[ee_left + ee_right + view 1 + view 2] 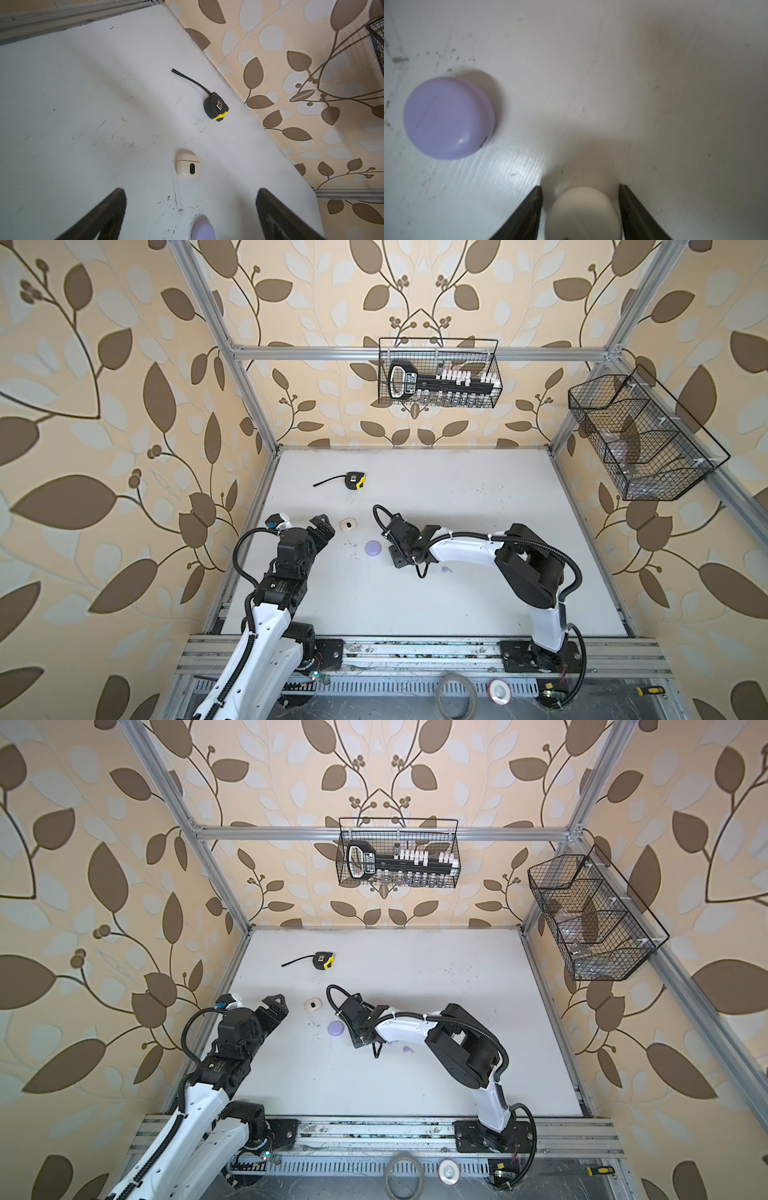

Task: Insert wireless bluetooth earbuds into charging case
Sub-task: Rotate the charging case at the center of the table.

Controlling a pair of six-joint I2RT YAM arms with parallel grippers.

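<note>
One cream case (348,525), one lilac case (372,548), one white case (583,214), one lilac earbud (446,569). Your left jaws wide, empty; right jaws open astride white case.

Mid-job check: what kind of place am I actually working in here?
Probably a staged robot test cell: an aluminium frame boxes in the white table, leaf wallpaper panels back it, and wire baskets hang from it.
</note>
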